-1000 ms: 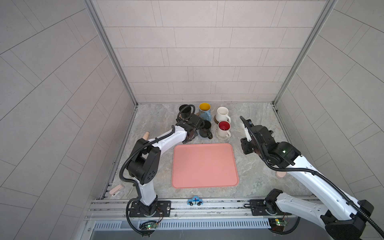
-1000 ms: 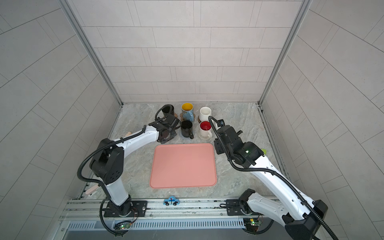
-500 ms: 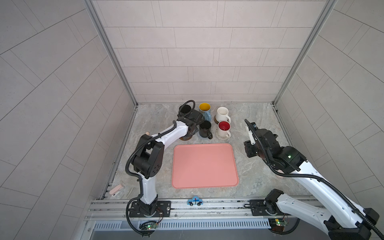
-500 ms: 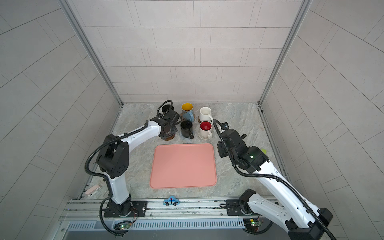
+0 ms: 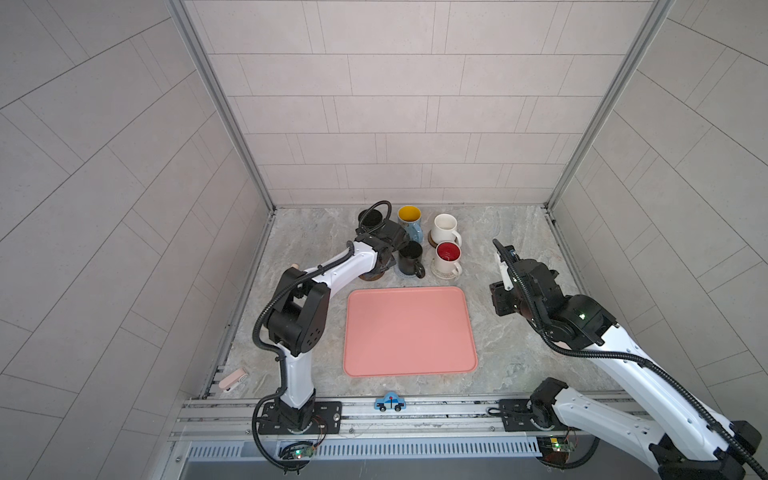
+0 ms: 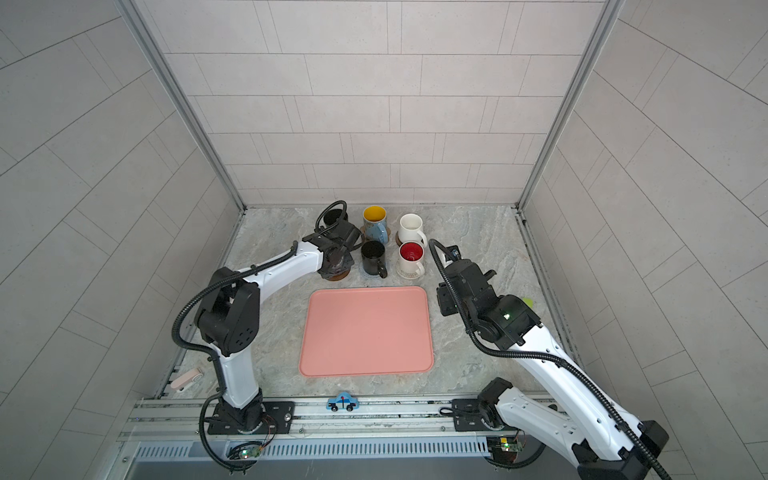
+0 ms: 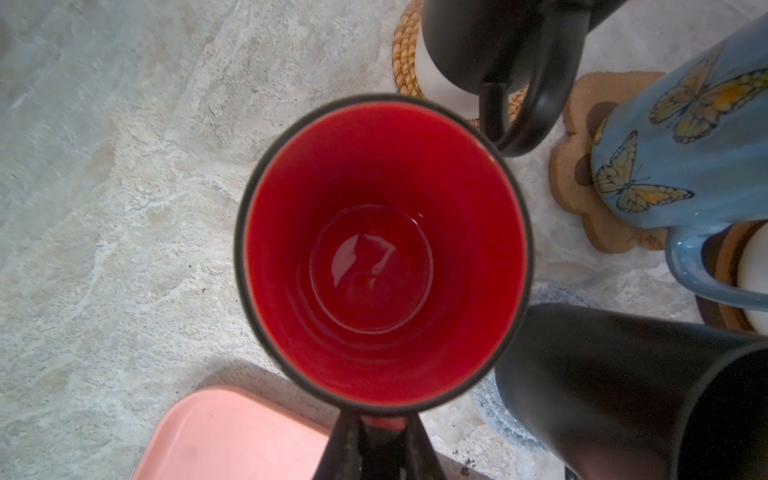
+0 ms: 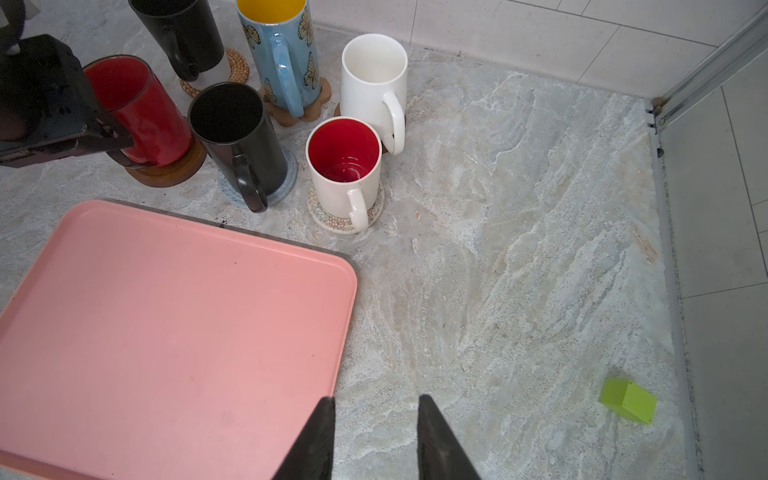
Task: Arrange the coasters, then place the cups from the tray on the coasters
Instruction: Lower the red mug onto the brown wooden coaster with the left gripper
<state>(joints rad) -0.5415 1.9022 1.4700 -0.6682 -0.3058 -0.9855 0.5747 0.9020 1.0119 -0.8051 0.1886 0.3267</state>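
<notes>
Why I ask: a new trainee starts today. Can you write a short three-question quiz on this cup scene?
1. True or false: nothing stands on the tray.
2. Which cup does the left claw grip by its handle? A. blue cup B. red cup C. white cup
3. Short answer: is the right claw open or shut, and what does it hold?

Key: 1 true; 2 B; 3 open, holding nothing.
</notes>
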